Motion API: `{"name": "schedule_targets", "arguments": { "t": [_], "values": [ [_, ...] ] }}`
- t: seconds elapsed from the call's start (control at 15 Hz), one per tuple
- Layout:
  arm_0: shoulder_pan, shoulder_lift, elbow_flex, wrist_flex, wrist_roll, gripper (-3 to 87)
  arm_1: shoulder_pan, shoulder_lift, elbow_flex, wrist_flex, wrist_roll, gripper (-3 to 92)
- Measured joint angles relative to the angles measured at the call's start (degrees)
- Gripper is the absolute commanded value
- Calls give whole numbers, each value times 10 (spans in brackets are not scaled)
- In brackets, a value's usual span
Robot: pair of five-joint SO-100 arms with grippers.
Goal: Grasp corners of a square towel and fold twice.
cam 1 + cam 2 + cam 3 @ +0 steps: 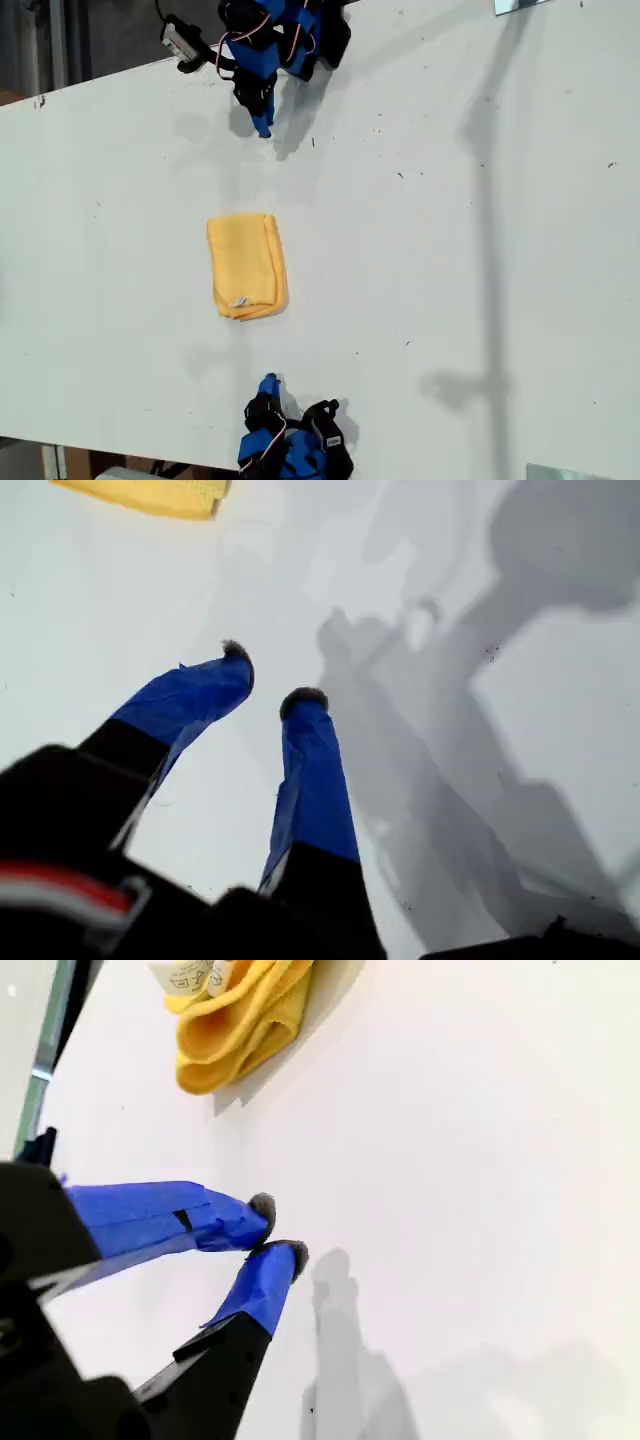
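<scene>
The towel (246, 265) lies folded into a yellow-orange rectangle on the white table (450, 250), left of centre in the exterior view. Its small white tag (240, 301) sits at the stacked corners (215, 1055) on the end facing the lower arm. My first gripper (262, 125) hangs at the top of the exterior view, a hand's length from the towel's plain end (150, 495). Its blue-taped fingers (195, 700) stand slightly open and hold nothing. My second gripper (268, 385) is at the bottom of the exterior view, short of the tagged end, shut and empty (276, 1228).
A wrist camera (183, 42) juts from the upper arm toward the exterior view's left. The table's edge (90, 88) runs slanted behind it. Metal pieces show at the exterior view's top right (520, 5) and bottom right (565, 472).
</scene>
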Motion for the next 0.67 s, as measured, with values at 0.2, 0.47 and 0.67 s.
{"name": "schedule_targets", "arguments": {
  "t": [0.2, 0.47, 0.67],
  "values": [
    [1, 0, 4, -1, 105, 24, 4, 0, 0, 4, 4, 126],
    [1, 0, 4, -3, 85, 24, 6, 0, 0, 4, 6, 127],
    [1, 0, 4, -3, 85, 24, 13, 0, 0, 4, 6, 120]
  ]
}}
